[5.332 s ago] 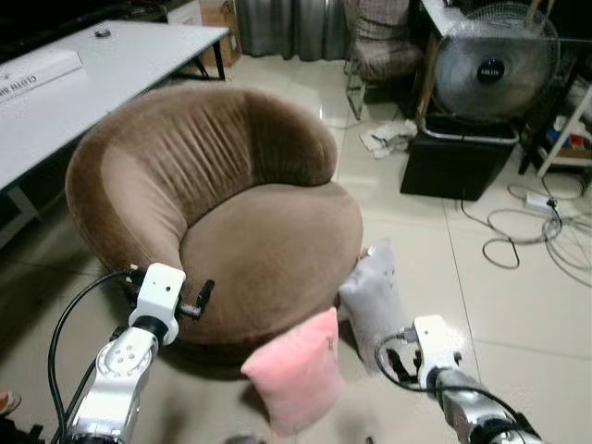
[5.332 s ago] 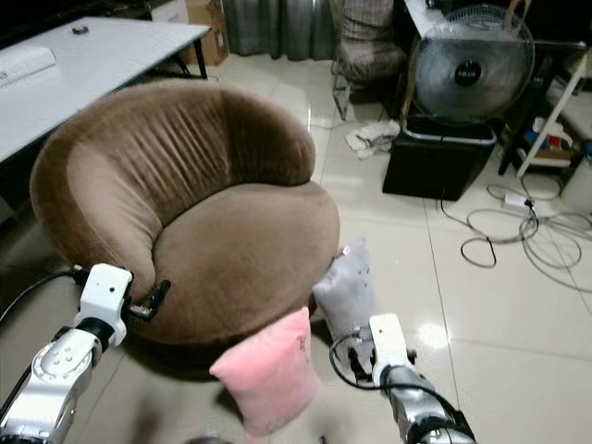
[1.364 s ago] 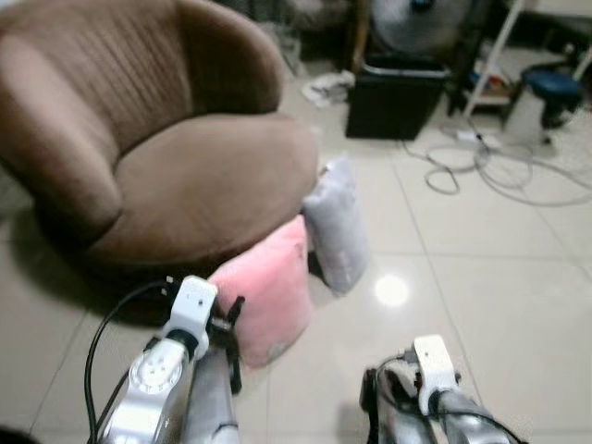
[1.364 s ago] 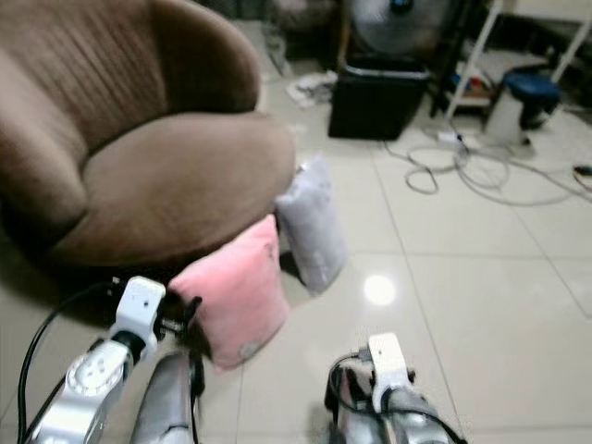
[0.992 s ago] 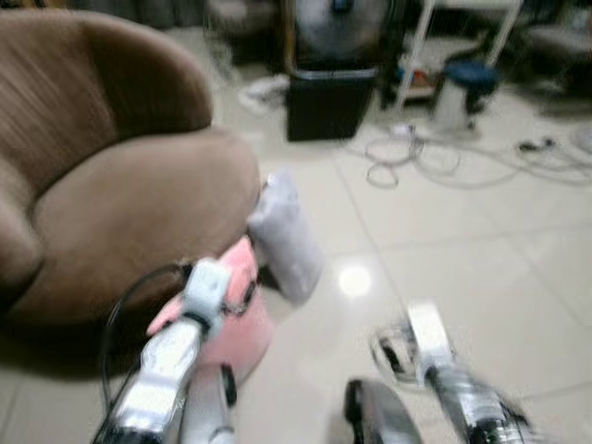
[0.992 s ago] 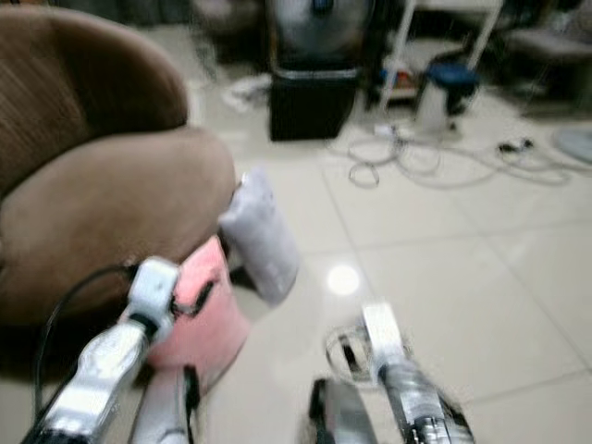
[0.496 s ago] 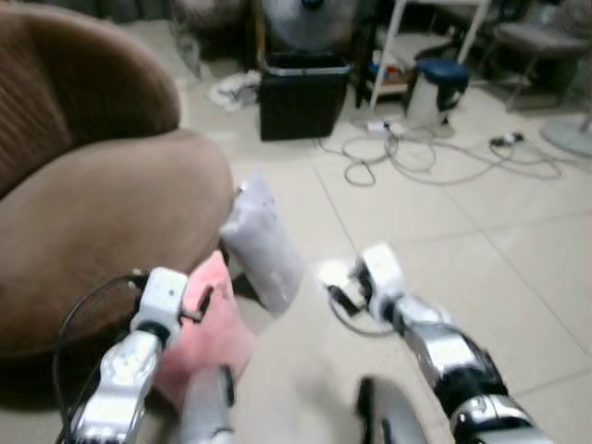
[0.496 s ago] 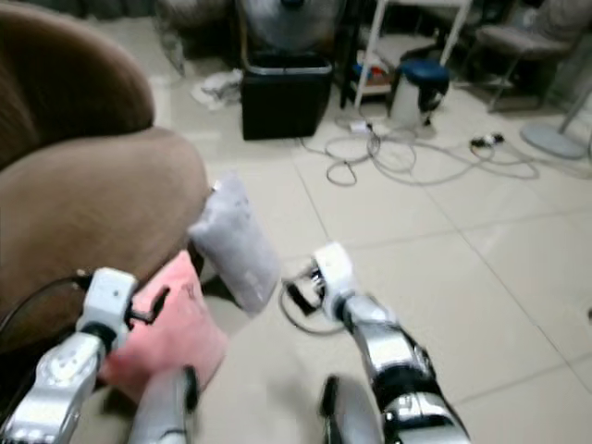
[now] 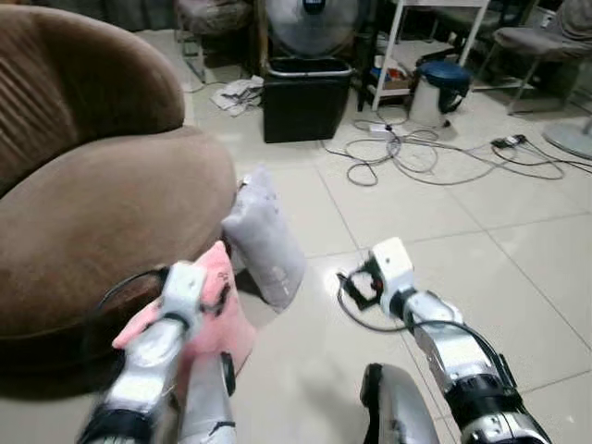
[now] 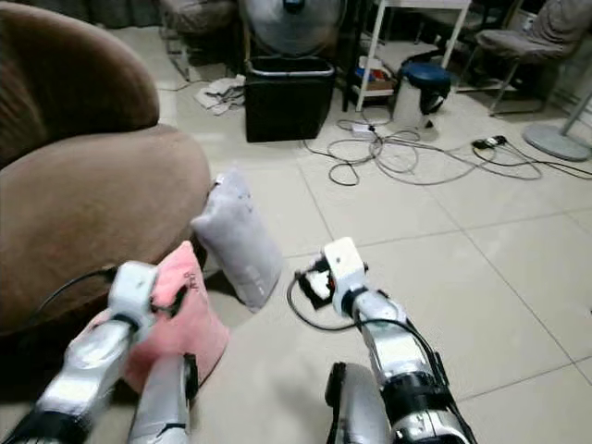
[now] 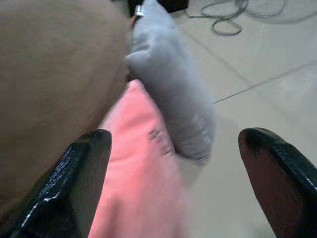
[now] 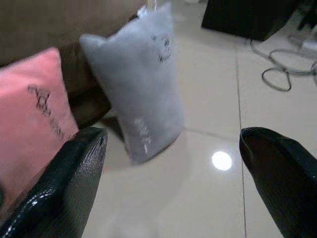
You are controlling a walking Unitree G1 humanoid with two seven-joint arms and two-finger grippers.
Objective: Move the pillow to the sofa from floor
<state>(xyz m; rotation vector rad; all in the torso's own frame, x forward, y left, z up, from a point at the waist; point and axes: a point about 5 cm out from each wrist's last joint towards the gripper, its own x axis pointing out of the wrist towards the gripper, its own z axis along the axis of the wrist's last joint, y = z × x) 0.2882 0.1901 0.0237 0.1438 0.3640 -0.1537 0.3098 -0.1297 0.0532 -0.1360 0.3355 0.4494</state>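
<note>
Jaws on both arms stand wide apart and hold nothing, so the carry has not begun. Largest, the brown sofa (image 9: 102, 213) rises beyond the left gripper (image 11: 173, 163), its seat bare. Leaning against its base on the floor (image 9: 444, 240), the grey pillow (image 9: 264, 236) sits ahead of the right gripper (image 12: 173, 163), and the pink pillow (image 10: 180, 319) lies just under the left one. Grasping, lifting and placing all appear left to do
</note>
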